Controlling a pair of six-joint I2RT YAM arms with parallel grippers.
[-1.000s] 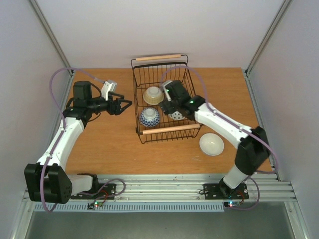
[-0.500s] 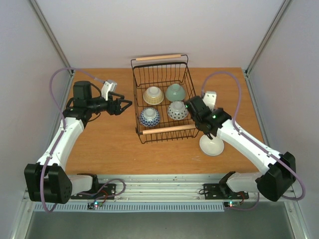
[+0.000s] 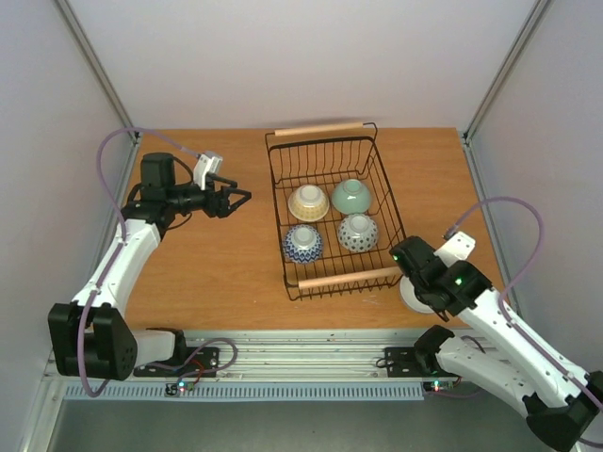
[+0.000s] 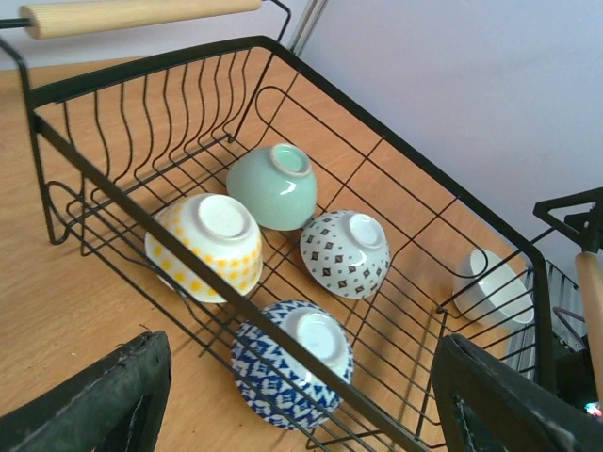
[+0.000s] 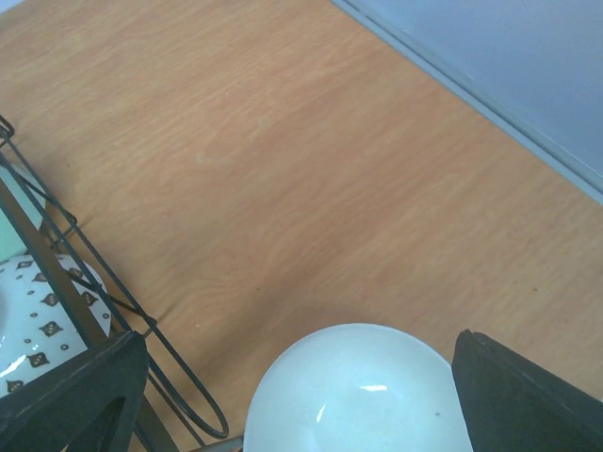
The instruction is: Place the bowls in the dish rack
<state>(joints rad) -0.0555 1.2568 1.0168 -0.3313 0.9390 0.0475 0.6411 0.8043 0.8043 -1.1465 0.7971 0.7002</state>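
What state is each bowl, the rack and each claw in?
Dish rack, holding four bowls
Pale green bowl, upside down in rack
Yellow-dotted bowl, upside down in rack
Dark-dotted bowl, upside down in rack
Blue-patterned bowl, upside down in rack
Plain white bowl, upright on table
Left gripper, open, empty
Right gripper, open above that bowl

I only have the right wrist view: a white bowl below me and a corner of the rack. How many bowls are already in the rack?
Observer: Four, all upside down in the dish rack: cream bowl, green bowl, blue bowl, dotted bowl.
Operator: Room for a fifth?
Observer: Yes, the rack's far end, beyond the cream and green bowls, holds nothing.
Operator: And the left arm?
Observer: The left gripper hangs open left of the rack, holding nothing.
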